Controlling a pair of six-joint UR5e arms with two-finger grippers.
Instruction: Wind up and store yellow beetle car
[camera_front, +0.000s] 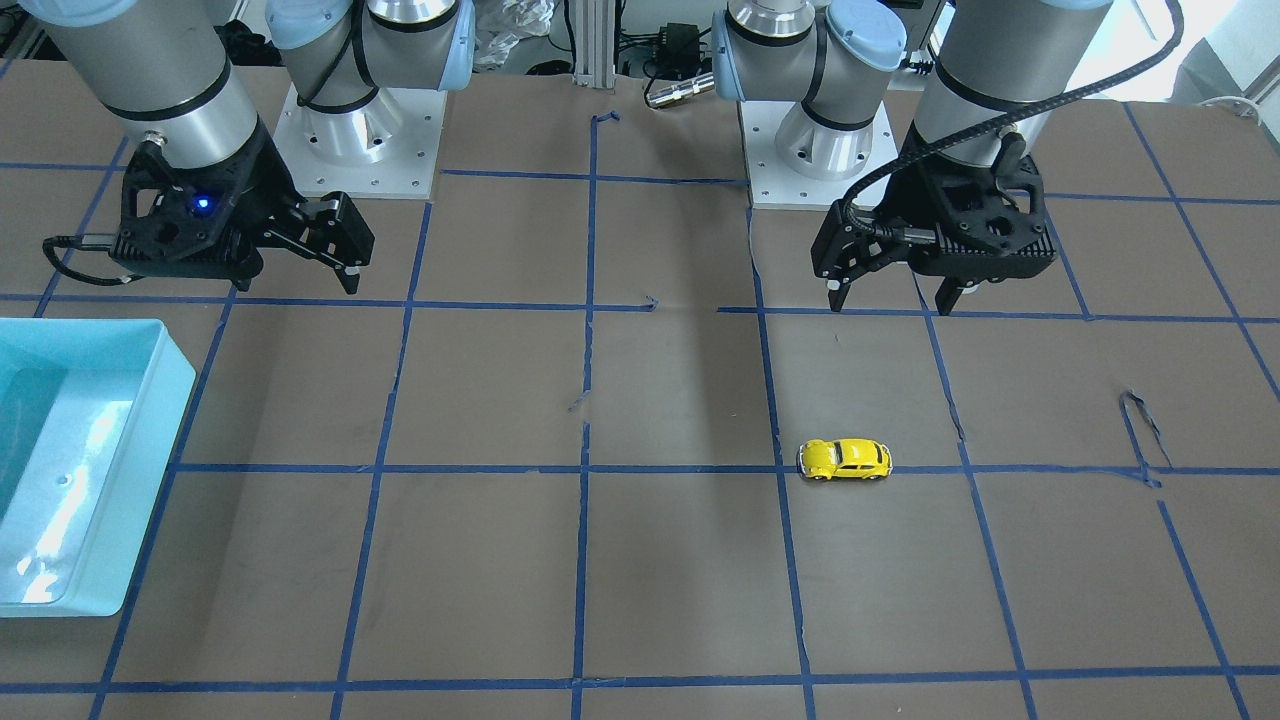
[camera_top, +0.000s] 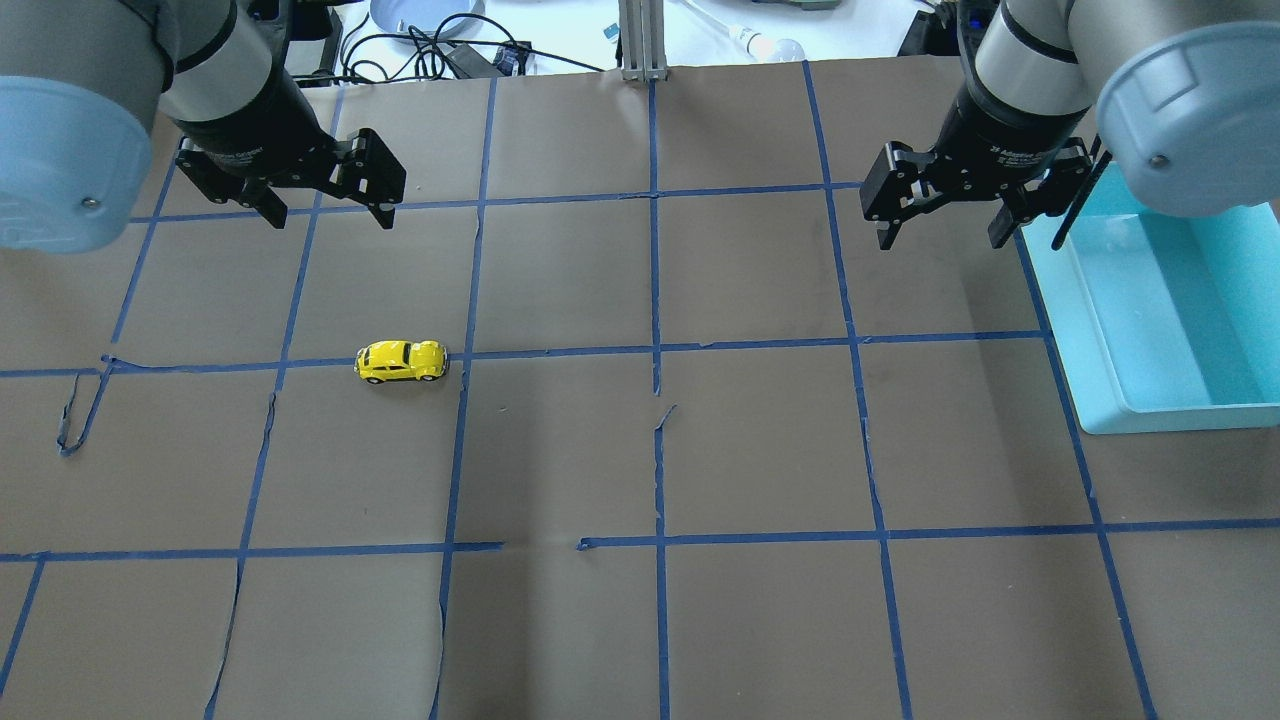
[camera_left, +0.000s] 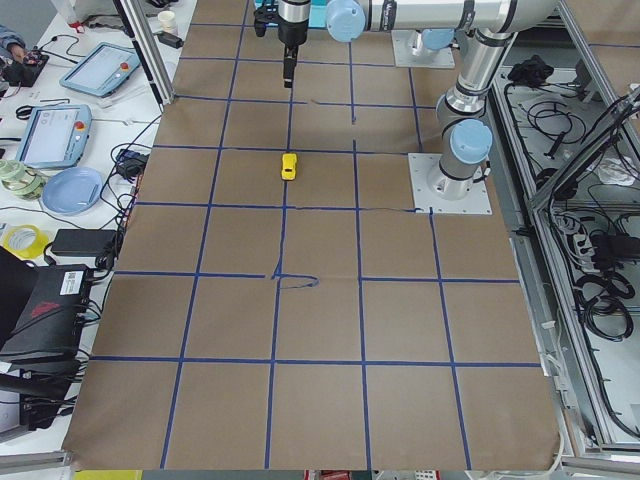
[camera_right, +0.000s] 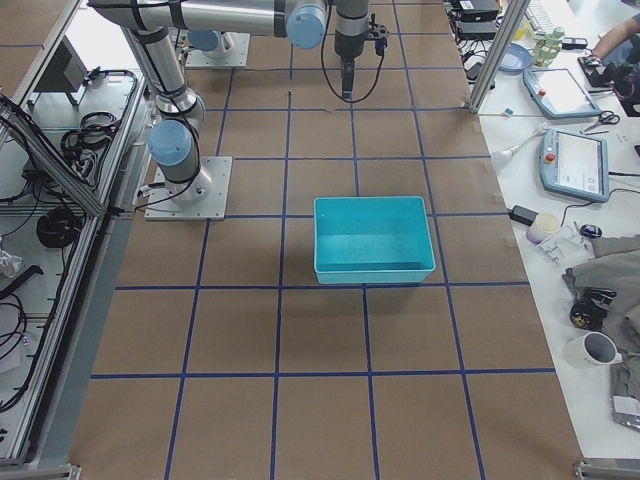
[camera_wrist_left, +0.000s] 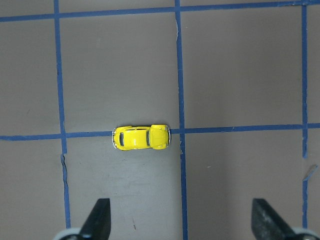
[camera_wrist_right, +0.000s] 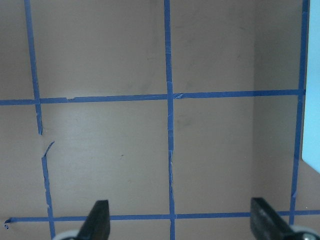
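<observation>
The yellow beetle car (camera_top: 401, 361) sits on the worktop's (camera_top: 760, 440) left half, astride a tape line (camera_top: 560, 352), near my released left hand (camera_top: 333, 215). The right hand (camera_top: 942, 240), also released, is well apart. The car's long axis runs along the left hand's closing line.

- Overhead: from behind the robot, looking forward and down; the yellow beetle car (camera_top: 401, 361) sits left of centre.
- Front: facing the robot, steeply down; car right of centre.
- Sides: from the ends of the bench (camera_left: 320, 300), far off; the left one shares the car.
- Wrists: straight down, close; the left one is above the car.
</observation>
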